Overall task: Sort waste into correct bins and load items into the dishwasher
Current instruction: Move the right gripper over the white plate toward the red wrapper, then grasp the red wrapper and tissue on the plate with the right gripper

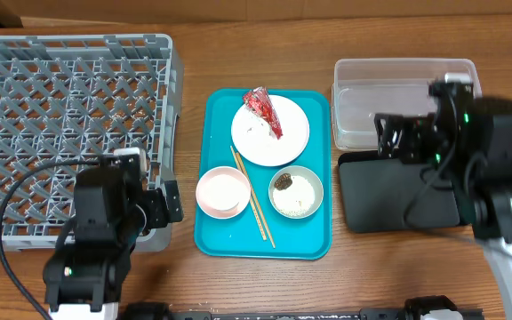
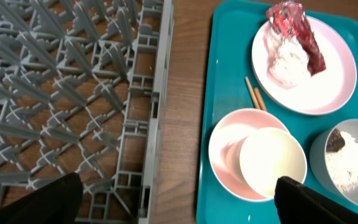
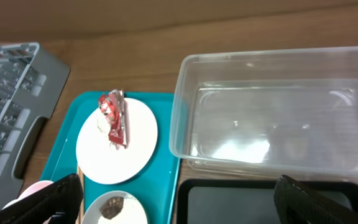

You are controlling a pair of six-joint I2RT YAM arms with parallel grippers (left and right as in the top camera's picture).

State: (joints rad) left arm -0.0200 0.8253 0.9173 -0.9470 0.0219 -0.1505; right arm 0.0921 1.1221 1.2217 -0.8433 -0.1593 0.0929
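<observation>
Wrapper (image 1: pixel 263 111) and tissue (image 2: pixel 284 59) lie on plate (image 1: pixel 283 147), on turquoise tray (image 1: pixel 225 240). Left gripper (image 2: pixel 176 202), spread wide, above rack (image 2: pixel 73 93) edge; right gripper (image 3: pixel 182 202), equally wide, above tub (image 3: pixel 272 118).

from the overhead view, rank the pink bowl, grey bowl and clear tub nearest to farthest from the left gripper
1. pink bowl: on the left side of the turquoise tray, just right of the left gripper.
2. grey bowl: on the tray's right side, beyond the pink bowl.
3. clear tub: off the tray, at the far right and toward the back of the table.
</observation>
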